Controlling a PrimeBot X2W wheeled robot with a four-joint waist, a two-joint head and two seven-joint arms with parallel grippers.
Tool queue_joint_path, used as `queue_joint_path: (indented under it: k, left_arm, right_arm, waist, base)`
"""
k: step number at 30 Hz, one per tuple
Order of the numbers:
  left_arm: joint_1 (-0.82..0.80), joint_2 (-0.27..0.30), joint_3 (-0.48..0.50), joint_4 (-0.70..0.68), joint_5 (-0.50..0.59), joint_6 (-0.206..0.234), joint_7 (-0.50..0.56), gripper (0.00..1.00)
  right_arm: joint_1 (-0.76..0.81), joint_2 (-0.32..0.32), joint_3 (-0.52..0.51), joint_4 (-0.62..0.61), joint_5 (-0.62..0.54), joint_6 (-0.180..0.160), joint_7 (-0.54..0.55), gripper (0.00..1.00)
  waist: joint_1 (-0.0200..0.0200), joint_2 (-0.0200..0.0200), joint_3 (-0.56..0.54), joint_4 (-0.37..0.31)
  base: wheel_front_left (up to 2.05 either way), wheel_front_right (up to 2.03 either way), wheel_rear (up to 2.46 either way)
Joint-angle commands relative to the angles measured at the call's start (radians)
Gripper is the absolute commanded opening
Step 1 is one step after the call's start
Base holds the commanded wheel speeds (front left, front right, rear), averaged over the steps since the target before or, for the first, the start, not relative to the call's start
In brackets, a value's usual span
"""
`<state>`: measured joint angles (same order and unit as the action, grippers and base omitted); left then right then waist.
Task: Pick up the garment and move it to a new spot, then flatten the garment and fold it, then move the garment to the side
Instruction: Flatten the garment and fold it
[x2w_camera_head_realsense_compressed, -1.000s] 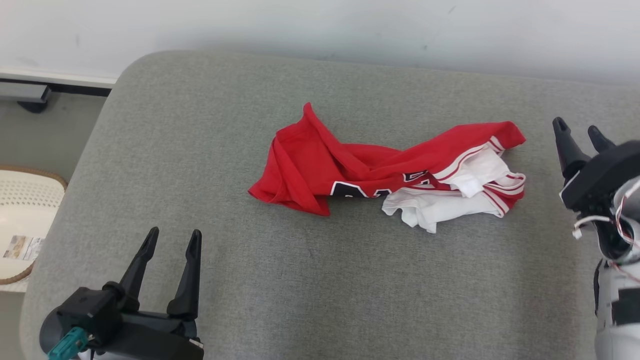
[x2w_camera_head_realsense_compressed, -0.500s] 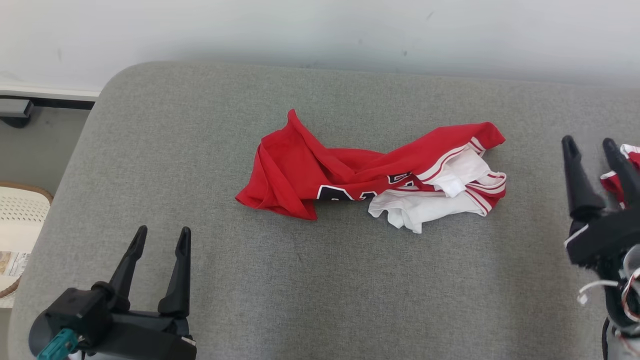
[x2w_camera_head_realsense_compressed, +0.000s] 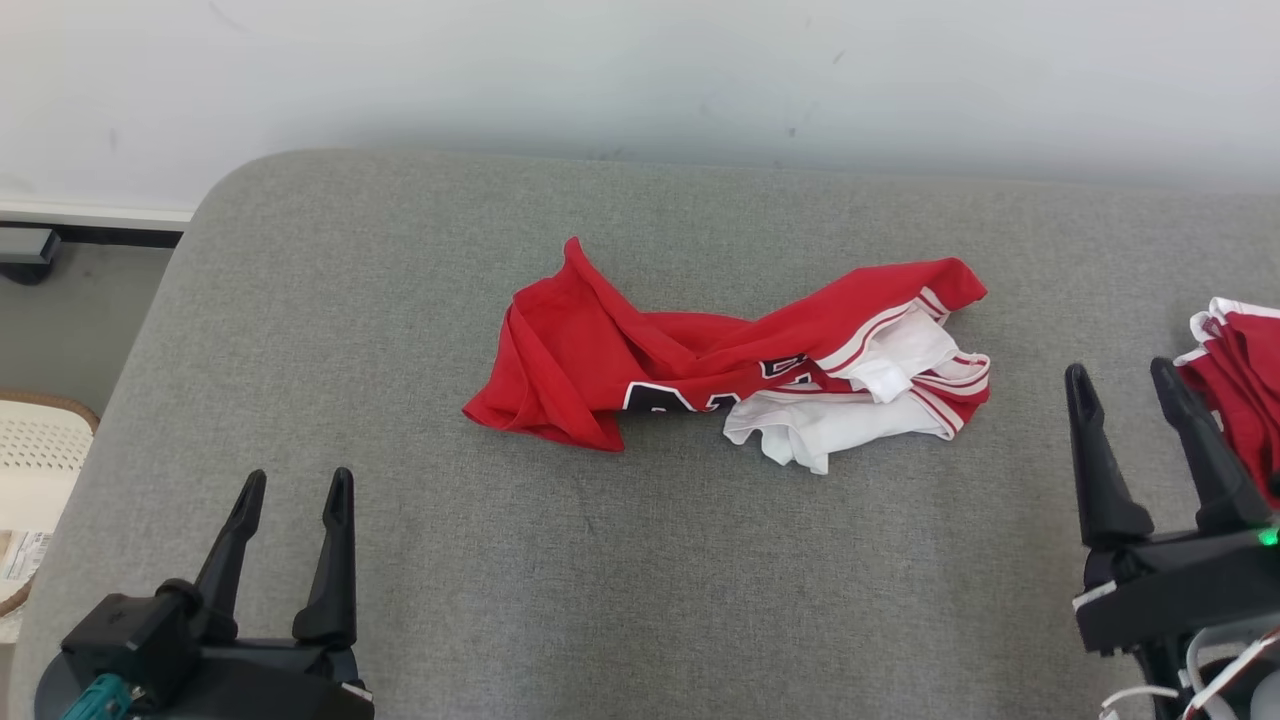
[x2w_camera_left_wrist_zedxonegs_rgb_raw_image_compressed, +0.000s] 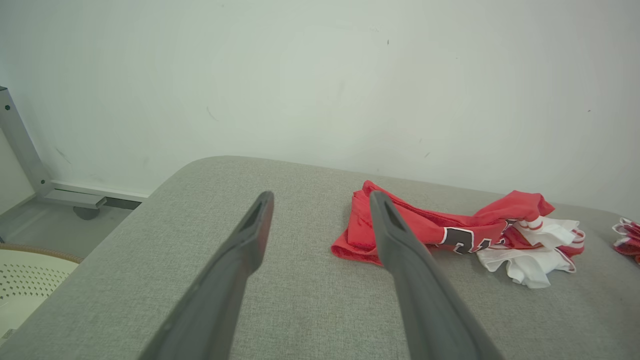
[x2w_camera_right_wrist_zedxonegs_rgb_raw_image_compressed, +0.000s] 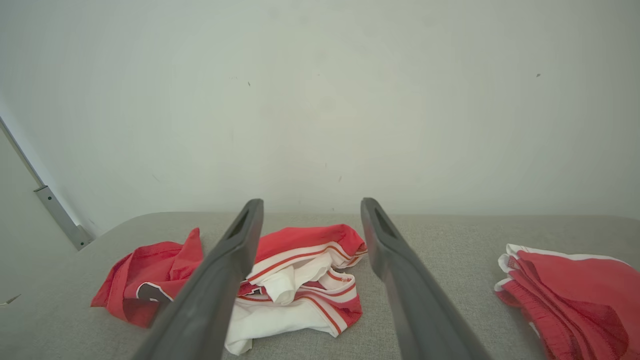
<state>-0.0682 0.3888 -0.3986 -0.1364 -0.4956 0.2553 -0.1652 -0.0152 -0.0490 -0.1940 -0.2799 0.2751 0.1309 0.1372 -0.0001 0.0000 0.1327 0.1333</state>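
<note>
red garment (x2w_camera_head_realsense_compressed: 700, 375) crumpled on grey cushion (x2w_camera_head_realsense_compressed: 500, 560)

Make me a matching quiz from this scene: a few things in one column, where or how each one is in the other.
1. crumpled red-and-white garment
2. red pile
3. pale basket
4. left tool

A. left of the grey cushion, off it
B. open, holding nothing
C. middle of the cushion
D. at the cushion's right edge

Pairs: 1-C, 2-D, 3-A, 4-B
</note>
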Motion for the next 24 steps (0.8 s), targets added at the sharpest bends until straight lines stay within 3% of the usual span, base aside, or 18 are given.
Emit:
queue_joint_path:
  k: [1,12,24]
  left_arm:
    - [0.014,0.008,0.005,-0.004,-0.003,0.006,0.002,1.00]
    - [0.039,0.013,0.024,-0.004,-0.021,0.033,0.014,1.00]
    - [0.057,0.022,0.033,-0.009,-0.033,0.052,0.028,1.00]
  right_arm:
    - [0.020,-0.003,0.008,-0.007,-0.013,0.000,-0.019,1.00]
    - [0.118,-0.003,0.050,0.007,-0.071,0.000,-0.140,1.00]
    - [0.152,-0.003,0.035,0.032,-0.093,0.000,-0.164,1.00]
  waist:
    - [0.0001,0.0000,-0.004,-0.004]
    - [0.0001,0.0000,-0.012,-0.014]
    - [0.0001,0.0000,-0.008,-0.016]
  base:
    - [0.00,0.00,0.00]
    - [0.00,0.00,0.00]
    - [0.00,0.00,0.00]
